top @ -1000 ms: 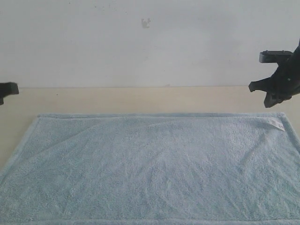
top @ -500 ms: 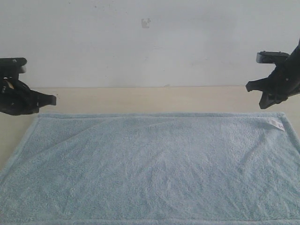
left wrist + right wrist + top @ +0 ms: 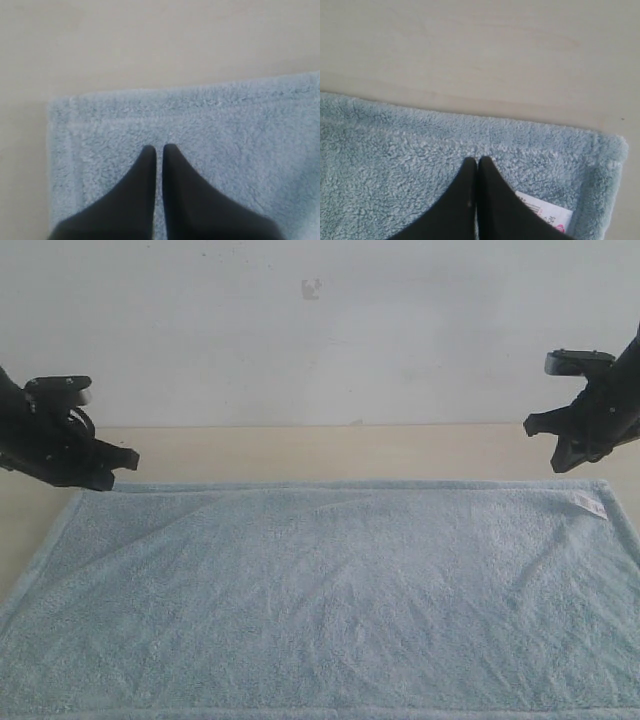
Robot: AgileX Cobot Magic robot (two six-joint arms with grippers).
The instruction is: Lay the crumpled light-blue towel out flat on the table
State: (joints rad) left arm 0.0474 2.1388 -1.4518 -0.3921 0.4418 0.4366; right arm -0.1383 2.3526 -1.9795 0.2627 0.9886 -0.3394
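Observation:
The light-blue towel (image 3: 330, 590) lies spread out flat on the beige table (image 3: 300, 452), with faint creases and its white label (image 3: 590, 504) at the far right corner. My left gripper (image 3: 112, 470) hangs over the towel's far left corner, shut with nothing in it. In the left wrist view the gripper (image 3: 158, 148) shows a hairline slit over the hemmed corner (image 3: 70, 120). My right gripper (image 3: 548, 446) hovers above the far right corner, also shut and empty. The right wrist view shows the gripper (image 3: 477, 160) over the towel (image 3: 395, 165), beside the label (image 3: 546, 212).
A plain white wall (image 3: 320, 330) rises behind the table's far edge. A strip of bare table (image 3: 470, 50) runs between the towel's far hem and the wall. The towel's near edge reaches the bottom of the exterior view.
My left gripper has come in from the left edge of the view to the towel's far left corner. The right gripper has barely shifted. The towel lies unchanged.

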